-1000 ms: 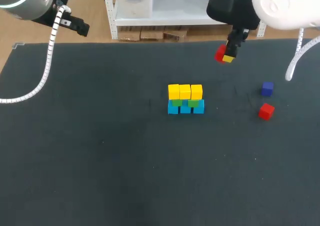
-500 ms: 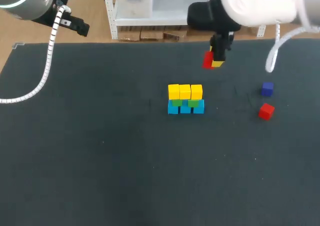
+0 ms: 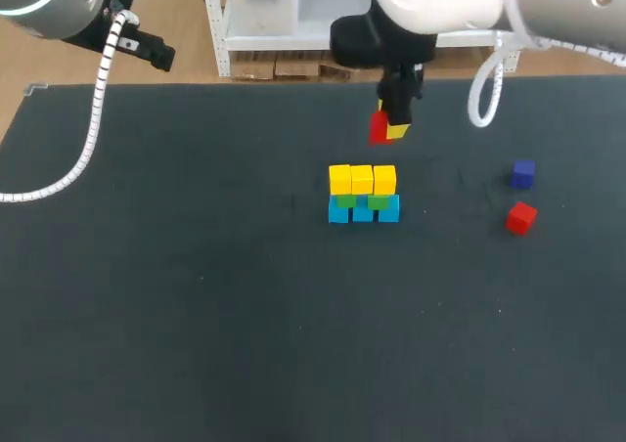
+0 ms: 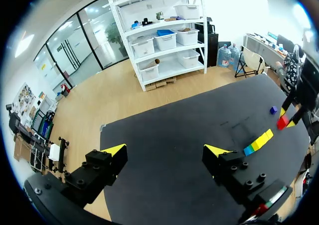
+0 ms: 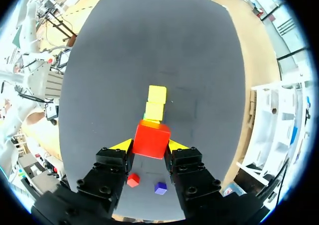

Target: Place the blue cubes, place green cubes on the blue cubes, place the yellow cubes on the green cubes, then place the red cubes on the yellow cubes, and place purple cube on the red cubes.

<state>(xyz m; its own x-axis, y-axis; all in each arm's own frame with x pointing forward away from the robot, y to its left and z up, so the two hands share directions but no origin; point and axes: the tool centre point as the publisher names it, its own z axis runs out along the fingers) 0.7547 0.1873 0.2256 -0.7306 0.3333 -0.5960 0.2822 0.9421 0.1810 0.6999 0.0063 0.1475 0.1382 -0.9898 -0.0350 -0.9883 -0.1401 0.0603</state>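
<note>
A wall stands mid-table: three blue cubes (image 3: 363,211) in a row, green cubes (image 3: 358,200) on them, three yellow cubes (image 3: 362,179) on top. My right gripper (image 3: 389,127) hangs above and just behind the wall's right end, shut on a red cube (image 3: 379,127). In the right wrist view that red cube (image 5: 151,140) fills the gap between the fingers, with the yellow cubes (image 5: 156,101) ahead of and below it. A second red cube (image 3: 520,217) and a purple cube (image 3: 522,174) lie to the right. My left gripper (image 4: 164,153) is open and holds nothing, high over the table's far left.
The dark table mat (image 3: 196,315) spreads wide to the left and in front of the wall. The loose red cube (image 5: 133,179) and purple cube (image 5: 160,187) lie well to the right of the right gripper's fingers. The left arm's white cable (image 3: 93,119) hangs over the far left corner.
My right arm has carried the red cube leftward along the table's far side, from right of the wall to just behind its right end. The left arm and the cubes on the table stayed still.
</note>
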